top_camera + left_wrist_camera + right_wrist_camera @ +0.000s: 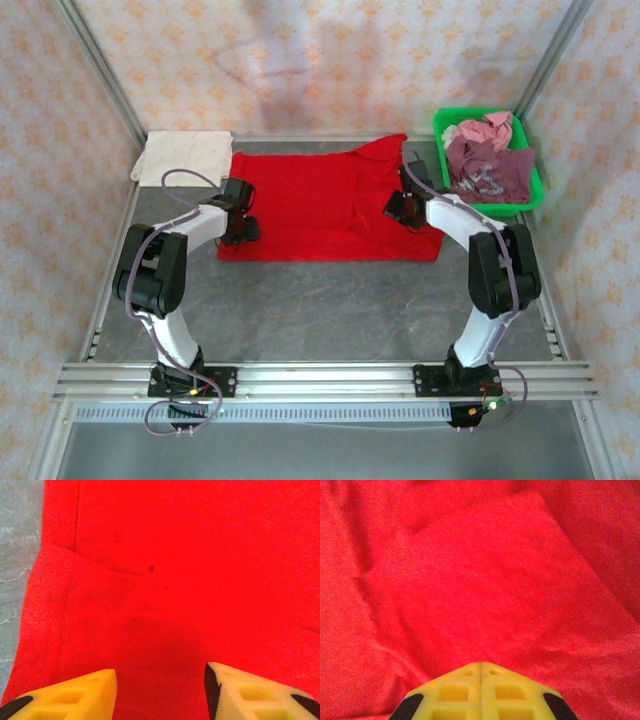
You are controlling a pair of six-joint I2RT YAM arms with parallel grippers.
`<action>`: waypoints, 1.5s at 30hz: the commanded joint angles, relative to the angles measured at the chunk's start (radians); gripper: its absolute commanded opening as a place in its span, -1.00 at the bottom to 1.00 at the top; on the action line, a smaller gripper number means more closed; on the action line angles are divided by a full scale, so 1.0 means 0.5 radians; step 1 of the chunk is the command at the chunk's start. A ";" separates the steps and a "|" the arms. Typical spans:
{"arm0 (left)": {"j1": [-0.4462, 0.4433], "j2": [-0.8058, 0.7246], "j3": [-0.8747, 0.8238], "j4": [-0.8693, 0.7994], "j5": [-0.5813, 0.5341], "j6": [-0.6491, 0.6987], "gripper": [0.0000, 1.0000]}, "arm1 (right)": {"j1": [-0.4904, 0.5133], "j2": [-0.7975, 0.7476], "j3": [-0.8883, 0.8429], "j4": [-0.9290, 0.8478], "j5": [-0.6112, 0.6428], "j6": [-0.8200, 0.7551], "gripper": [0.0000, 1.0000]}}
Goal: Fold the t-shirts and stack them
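You are working in a robotics lab cell, not in a home room. The left arm (165,290) and the right arm (495,290) are bolted on an aluminium rail (330,378) at the near edge of a grey stone-pattern table (330,310). Slotted aluminium posts (100,75) frame the space, and the walls (320,60) are flat panels with a pale printed pattern, like a backdrop. Loose cables (148,420) loop at the arm bases. The red t-shirt (320,205) and the green plastic basket (441,135) with clothes are household things placed on this bench.

Matt red cloth t-shirt (330,205), smooth grey stone-look table (330,310), glossy green plastic basket (443,140).
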 commanded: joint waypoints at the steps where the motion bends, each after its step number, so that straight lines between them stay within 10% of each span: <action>1: 0.016 0.027 -0.019 0.040 0.083 -0.042 -0.01 | -0.031 0.105 -0.013 0.027 0.032 0.032 -1.00; 26: -0.131 -1.065 -0.893 -0.368 0.134 -0.464 0.00 | 0.057 -0.932 -1.100 -0.224 0.058 0.389 -1.00; 32: 0.017 -1.002 -0.342 -0.432 0.005 -0.187 0.06 | 0.053 -0.844 -0.526 -0.224 0.145 0.209 -0.80; 45: 0.379 0.547 1.514 -0.848 -0.131 0.261 0.24 | -0.189 0.783 1.635 -0.381 -0.248 -0.051 -0.44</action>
